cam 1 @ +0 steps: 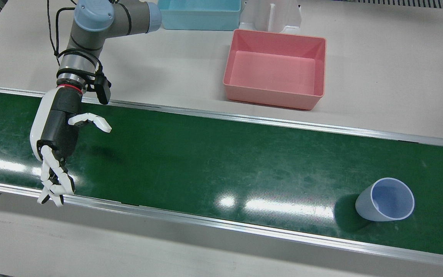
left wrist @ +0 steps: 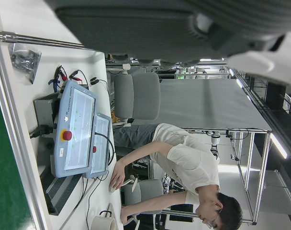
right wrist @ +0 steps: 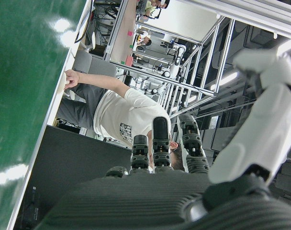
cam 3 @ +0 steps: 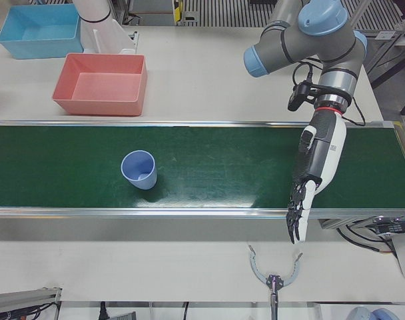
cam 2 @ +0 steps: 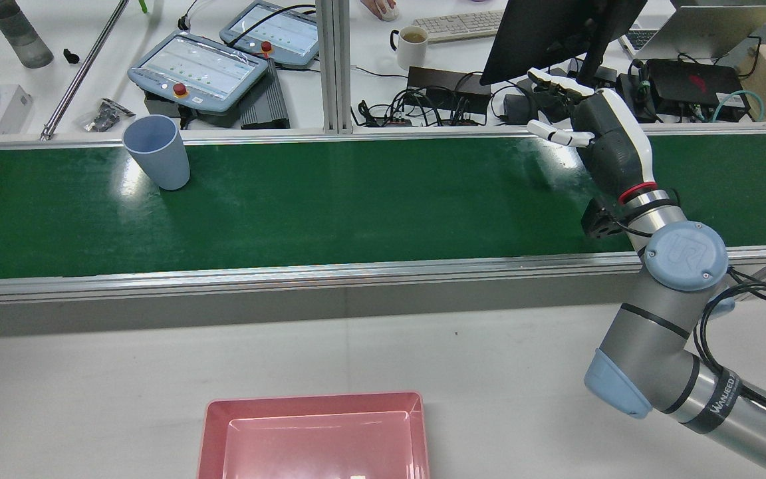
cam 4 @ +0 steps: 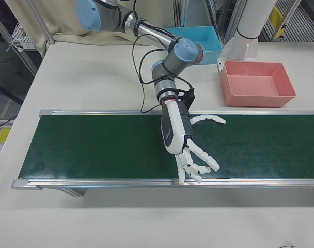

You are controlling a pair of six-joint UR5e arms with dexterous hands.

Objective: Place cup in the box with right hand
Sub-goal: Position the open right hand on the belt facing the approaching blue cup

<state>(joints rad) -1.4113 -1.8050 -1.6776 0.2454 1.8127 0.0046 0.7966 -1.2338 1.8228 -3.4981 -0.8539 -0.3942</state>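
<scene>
The right hand (cam 1: 54, 154) hangs over one end of the green conveyor belt (cam 1: 214, 169), its fingers (cam 1: 54, 184) spread apart and reaching past the belt's operator-side rail; it holds nothing; the thumb (cam 1: 90, 121) juts out sideways over the belt. The pale blue cup (cam 1: 385, 199) stands upright on the belt, mouth up, near the middle of the belt and well apart from the hand; in the rear view it sits close to the belt's far rail (cam 2: 157, 137). The pink box (cam 1: 276, 68) rests on the white table (cam 1: 390, 77) on the robot's side of the belt, empty inside, with a light blue bin (cam 1: 200, 13) just behind it. The left hand appears only as a dark blurred edge in its own camera's view; it is open.
</scene>
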